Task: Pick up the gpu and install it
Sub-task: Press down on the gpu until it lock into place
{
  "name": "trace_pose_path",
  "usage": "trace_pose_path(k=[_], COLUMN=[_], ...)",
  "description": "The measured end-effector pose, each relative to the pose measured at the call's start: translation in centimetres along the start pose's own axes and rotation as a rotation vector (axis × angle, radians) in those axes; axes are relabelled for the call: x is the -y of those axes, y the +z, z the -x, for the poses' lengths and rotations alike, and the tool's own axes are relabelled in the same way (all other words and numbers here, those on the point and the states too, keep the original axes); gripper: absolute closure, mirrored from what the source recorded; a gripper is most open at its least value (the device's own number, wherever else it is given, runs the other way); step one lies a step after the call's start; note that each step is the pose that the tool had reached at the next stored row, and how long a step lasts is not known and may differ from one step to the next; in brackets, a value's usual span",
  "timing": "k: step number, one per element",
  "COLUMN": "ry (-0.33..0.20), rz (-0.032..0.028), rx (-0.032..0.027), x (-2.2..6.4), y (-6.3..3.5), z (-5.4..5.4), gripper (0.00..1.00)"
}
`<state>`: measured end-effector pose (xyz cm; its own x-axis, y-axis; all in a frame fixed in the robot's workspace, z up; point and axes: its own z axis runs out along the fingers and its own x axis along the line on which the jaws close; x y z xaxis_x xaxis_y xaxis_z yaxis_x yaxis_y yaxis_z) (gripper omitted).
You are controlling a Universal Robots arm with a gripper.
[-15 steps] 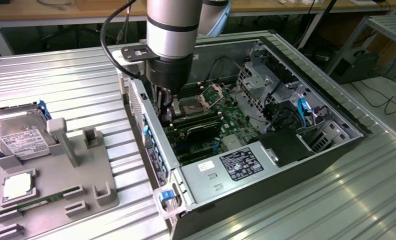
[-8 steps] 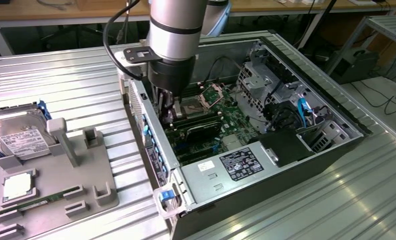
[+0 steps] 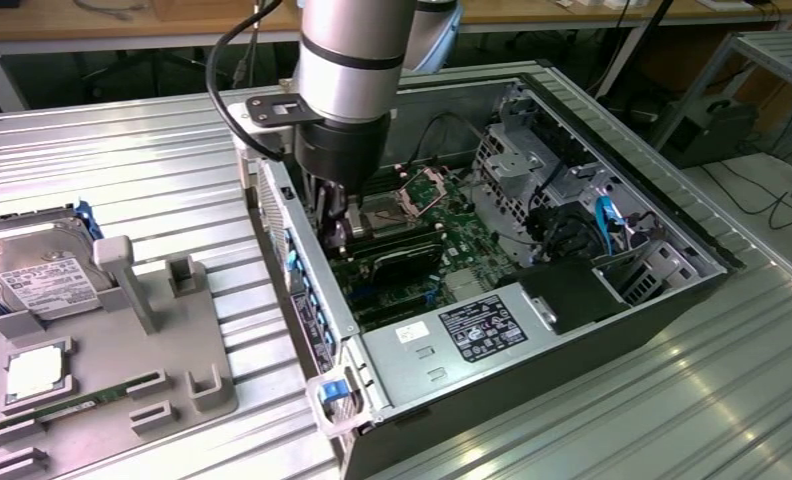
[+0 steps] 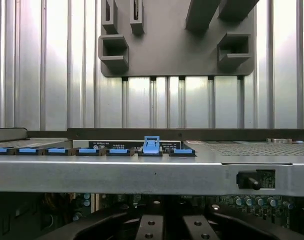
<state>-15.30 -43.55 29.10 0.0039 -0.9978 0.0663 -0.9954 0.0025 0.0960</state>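
Case (image 3: 663, 225) lay open, my closed gripper (image 3: 336, 215) inside over board (image 3: 470, 245) | tray (image 3: 116, 370) beside held drive (image 3: 36, 280).

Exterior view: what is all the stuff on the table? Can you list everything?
computer case: one, silver and black, lying open, toward the exterior view's right
motherboard: one, green, inside the case
power supply: one, silver with a dark label, in the case's near end
grey holder tray: one, grey, toward the exterior view's left
hard drive: one, silver with a white label, on the tray
memory stick: one, narrow green, in a tray slot
metal table: one, ribbed silver, under everything
robot arm: one, silver and black, reaching down into the case
gripper: one, dark, shut, low inside the case
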Motion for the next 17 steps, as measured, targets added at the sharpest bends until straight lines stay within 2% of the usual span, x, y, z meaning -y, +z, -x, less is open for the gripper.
trace_pose_path(k=[2, 3, 5, 14, 17], ry=[0.000, 0.001, 0.001, 0.000, 0.000], rz=[0.0080, 0.0105, 0.0141, 0.0158, 0.0159], rx=[-0.0036, -0.0060, -0.0067, -0.0066, -0.0067], x=[-0.05, -0.03, 0.15, 1.52, 1.71], y=[0.07, 0.14, 0.32, 0.65, 0.63], z=[0.0, 0.0, 0.1, 0.1, 0.1], gripper=[0.89, 0.89, 0.89, 0.89, 0.89])
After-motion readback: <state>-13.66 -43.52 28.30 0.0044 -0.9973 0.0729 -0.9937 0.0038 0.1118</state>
